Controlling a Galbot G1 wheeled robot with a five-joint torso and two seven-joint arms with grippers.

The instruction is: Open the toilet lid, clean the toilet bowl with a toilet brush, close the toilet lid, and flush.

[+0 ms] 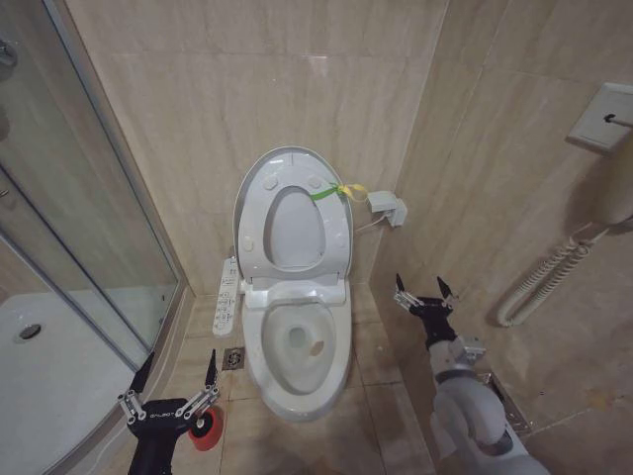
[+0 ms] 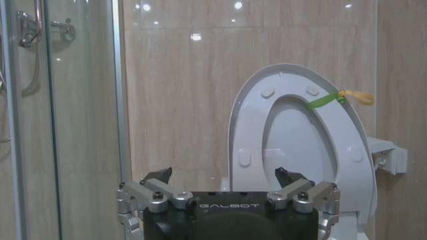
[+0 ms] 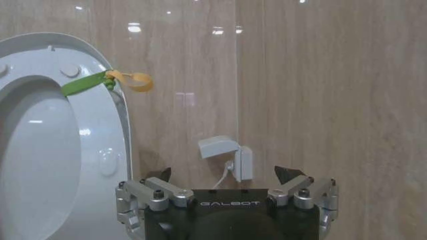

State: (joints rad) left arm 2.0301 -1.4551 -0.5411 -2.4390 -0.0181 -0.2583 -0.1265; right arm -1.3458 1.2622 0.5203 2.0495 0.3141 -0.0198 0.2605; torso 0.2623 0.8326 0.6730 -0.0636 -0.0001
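Observation:
The toilet lid (image 1: 295, 230) stands upright against the back wall, with the white seat ring (image 1: 254, 220) raised in front of it. A yellow-green strap (image 1: 341, 191) hangs at its rim. Below, the toilet bowl (image 1: 297, 341) lies uncovered, and a white button panel (image 1: 226, 297) runs along one side. A red cup holder (image 1: 208, 430) stands on the floor left of the bowl, partly behind my left gripper (image 1: 179, 361), which is open and empty. The toilet brush is hidden. My right gripper (image 1: 420, 287) is open and empty, right of the bowl, facing the wall.
A glass shower enclosure (image 1: 89, 247) closes off the left side. A floor drain (image 1: 233, 357) sits beside the bowl's base. A white wall box (image 1: 388, 208) with a cable is right of the lid. A coiled cord (image 1: 544, 282) hangs on the right wall, close to my right arm.

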